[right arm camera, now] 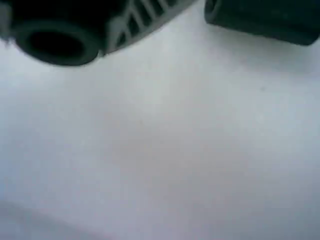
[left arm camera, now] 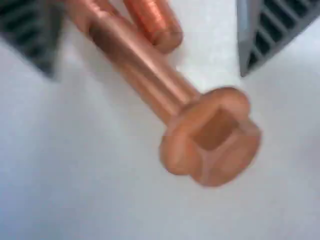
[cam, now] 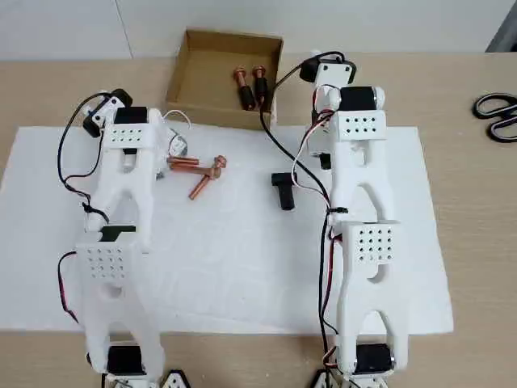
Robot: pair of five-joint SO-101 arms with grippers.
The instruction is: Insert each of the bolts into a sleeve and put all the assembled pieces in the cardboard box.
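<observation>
Two assembled pieces (cam: 250,87) lie in the cardboard box (cam: 184,69), and loose parts sit on the white mat (cam: 226,267).
Your left hand (left arm camera: 145,70) is spread wide over a copper bolt (left arm camera: 210,137) lying on the mat, one finger on either side and neither gripping it. A second bolt (left arm camera: 155,22) rests just beside its shaft. A black sleeve (cam: 283,190) lies between the arms. Another sleeve (right arm camera: 50,42) sits close against your right hand (cam: 324,158), but you cannot tell whether that hand grips it.
</observation>
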